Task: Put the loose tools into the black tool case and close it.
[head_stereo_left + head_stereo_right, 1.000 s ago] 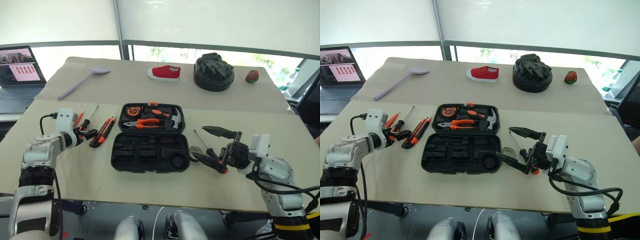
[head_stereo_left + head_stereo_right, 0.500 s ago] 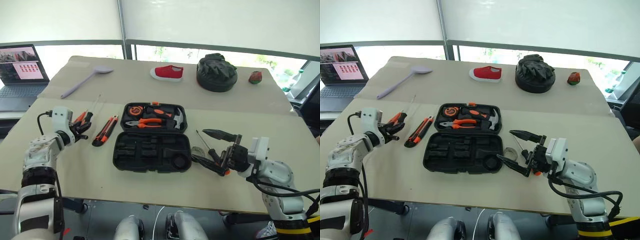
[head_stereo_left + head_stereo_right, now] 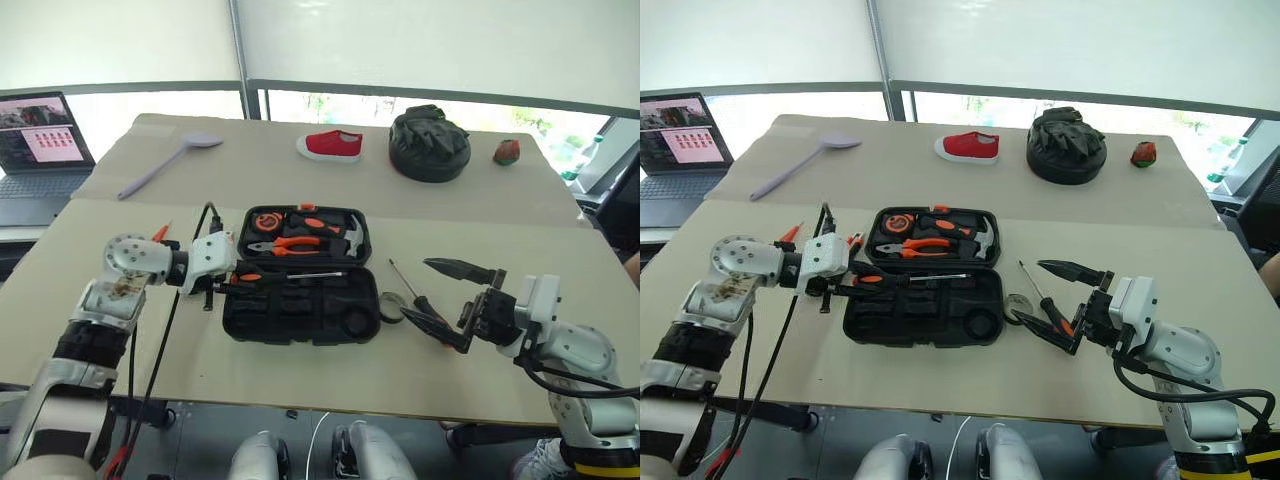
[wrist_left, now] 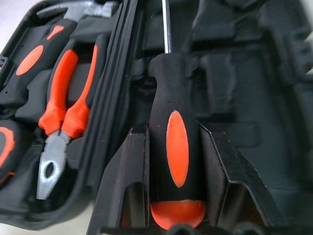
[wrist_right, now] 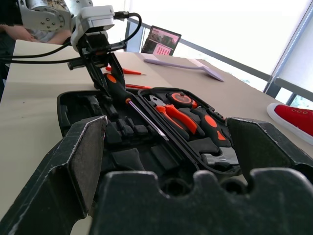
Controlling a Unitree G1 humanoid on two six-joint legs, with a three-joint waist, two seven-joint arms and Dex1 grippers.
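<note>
The black tool case [image 3: 300, 338] lies open mid-table, with pliers, a hammer and a tape measure in its far half. My left gripper [image 3: 232, 281] is at the case's left edge, shut on an orange-black screwdriver [image 3: 290, 275]. The shaft runs to the right over the near half, just in front of the hinge. In the left wrist view both fingers [image 4: 134, 171] clamp the handle [image 4: 177, 147]. An orange screwdriver [image 3: 160, 232] lies behind that arm. Right of the case, my right gripper [image 3: 413, 287] stands open above another screwdriver [image 3: 403, 280] and the grey tape roll [image 3: 390, 305].
At the table's far side lie a lilac spoon [image 3: 165, 165], a red shoe [image 3: 330, 145], a round black bag [image 3: 428, 130] and a small red-green object [image 3: 506, 151]. A laptop [image 3: 40, 140] stands at the far left. The table's front edge is close below the case.
My left gripper closed on a screwdriver among the tools at the left, then swung right to the case with it, rolling at the wrist. The right gripper stayed open and nearly still.
</note>
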